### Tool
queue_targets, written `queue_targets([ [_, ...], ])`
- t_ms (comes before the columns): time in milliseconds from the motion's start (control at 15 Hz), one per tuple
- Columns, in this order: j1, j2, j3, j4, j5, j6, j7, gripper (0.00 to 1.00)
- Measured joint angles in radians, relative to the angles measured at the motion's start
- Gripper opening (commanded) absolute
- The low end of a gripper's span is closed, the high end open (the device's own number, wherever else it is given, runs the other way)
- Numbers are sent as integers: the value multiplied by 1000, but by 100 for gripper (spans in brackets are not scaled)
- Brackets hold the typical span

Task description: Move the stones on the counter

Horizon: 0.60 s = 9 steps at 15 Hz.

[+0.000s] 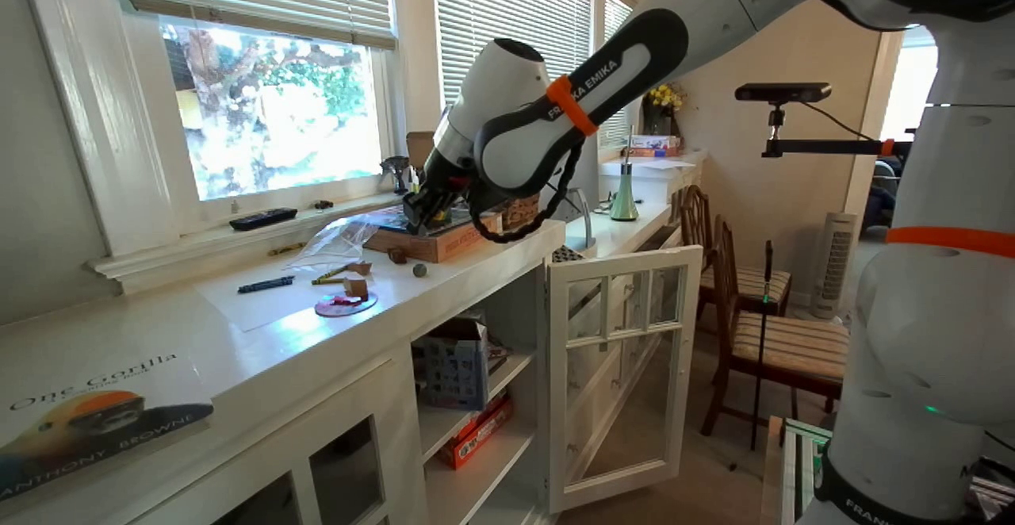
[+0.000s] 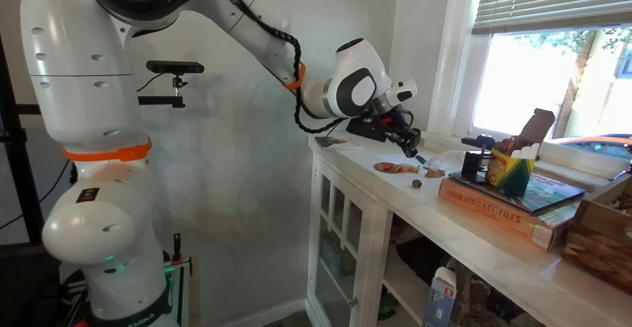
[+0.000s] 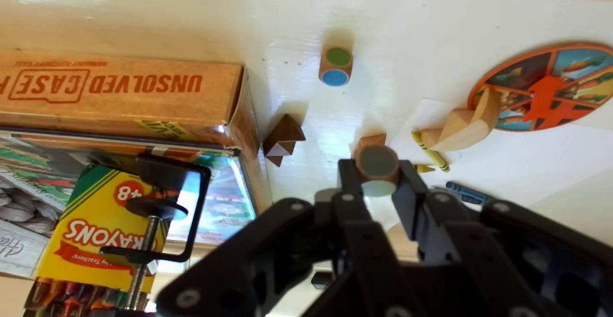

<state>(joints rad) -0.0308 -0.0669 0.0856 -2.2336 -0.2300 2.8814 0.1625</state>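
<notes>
My gripper (image 3: pixel 379 178) is shut on a wooden stone (image 3: pixel 377 161) with round coloured faces. In both exterior views the gripper (image 1: pixel 416 216) (image 2: pixel 411 150) hangs above the white counter (image 1: pixel 456 275). A similar dotted stone (image 3: pixel 336 65) with green and blue circles lies on the counter; it shows in both exterior views (image 1: pixel 419 270) (image 2: pixel 416 183). A dark brown faceted stone (image 3: pixel 285 139) lies beside the box. An orange-brown faceted stone (image 3: pixel 371 140) is partly hidden behind the held stone. A pale tan faceted piece (image 3: pixel 467 128) rests partly on a round picture disc (image 3: pixel 574 89).
A cardboard case-files box (image 3: pixel 119 87) carries a yellow crayon box (image 3: pixel 91 231) and a black clamp (image 3: pixel 203 197). Crayons (image 3: pixel 433 154) lie on white paper. A clear bag (image 1: pixel 341 239) lies near the sill. A book (image 1: pixel 103 422) and an open cabinet door (image 1: pixel 622 382) are nearby.
</notes>
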Motion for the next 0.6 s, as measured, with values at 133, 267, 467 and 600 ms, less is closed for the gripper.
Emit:
queue_targets([
  [133,-1,0,0,-2,0,10,8,6],
  [267,-1,2,0,-6,0,17,11,6],
  [467,-1,21,3,-6,-1,39,23,6],
  [600,1,42,6,-6,1,56,27,6],
])
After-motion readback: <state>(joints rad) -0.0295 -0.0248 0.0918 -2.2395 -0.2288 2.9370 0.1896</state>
